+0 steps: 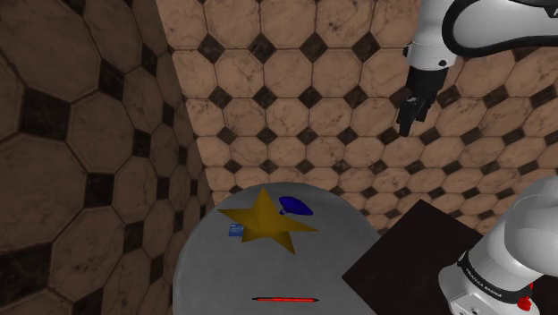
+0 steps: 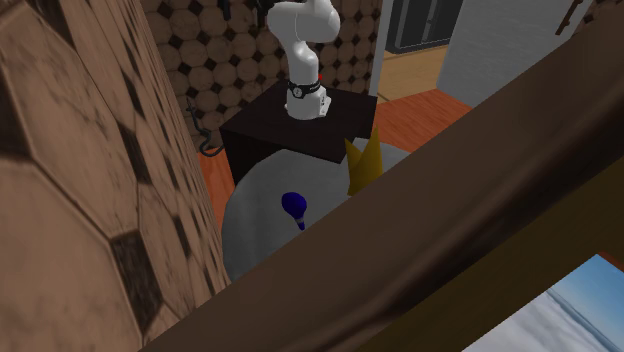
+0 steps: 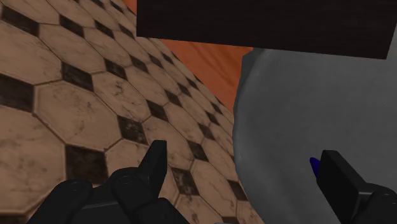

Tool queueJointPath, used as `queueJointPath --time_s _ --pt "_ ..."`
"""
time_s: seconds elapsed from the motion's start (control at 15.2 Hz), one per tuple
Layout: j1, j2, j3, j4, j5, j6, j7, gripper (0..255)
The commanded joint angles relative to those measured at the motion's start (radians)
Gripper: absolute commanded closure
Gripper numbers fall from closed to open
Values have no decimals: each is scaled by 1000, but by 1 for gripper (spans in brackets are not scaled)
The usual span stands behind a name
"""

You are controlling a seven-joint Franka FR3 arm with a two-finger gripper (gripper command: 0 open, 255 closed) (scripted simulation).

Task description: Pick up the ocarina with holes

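- A tiled wall [image 1: 89,134] of brown octagons and small black squares takes up the shoulder view's left.
- A round grey bench [image 1: 344,255] stands in front of it.
- A small blue block [image 1: 236,231] lies on the bench, touching the left arm of a flat yellow star [image 1: 266,221].
- A thin red rod [image 1: 286,298] lies near the bench's front edge, well apart from the star.
- The dark blue ocarina [image 1: 294,206] lies on the bench at the star's upper right arm. Whether the two touch I cannot tell, and its holes cannot be made out.
- In the second exterior view the ocarina [image 2: 294,206] lies on the grey top, apart from the star [image 2: 362,165] and just above a brown beam [image 2: 450,230].
- The jaws hang high above the bench, well right of the ocarina, spread wide and holding nothing.
- In the wrist view the fingers [image 3: 154,162] stand far apart, and a blue tip of the ocarina [image 3: 313,164] shows just beside one of them.
- The dark stand [image 1: 411,255] touches the bench's right side and carries the white arm [image 1: 528,237].
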State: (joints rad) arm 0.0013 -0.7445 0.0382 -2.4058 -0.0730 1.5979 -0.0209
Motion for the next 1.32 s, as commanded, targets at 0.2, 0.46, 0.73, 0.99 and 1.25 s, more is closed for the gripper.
queueJointPath --time_s 0.2,0.46,0.73,0.99,1.25 --pt "22 54 33 -38 4 104 13 0" --pt "48 144 77 -71 3 244 34 0" --pt "67 254 125 -84 -11 380 61 0" --pt "79 379 174 -75 -45 508 99 0" --pt "83 518 222 -45 -105 622 152 0"
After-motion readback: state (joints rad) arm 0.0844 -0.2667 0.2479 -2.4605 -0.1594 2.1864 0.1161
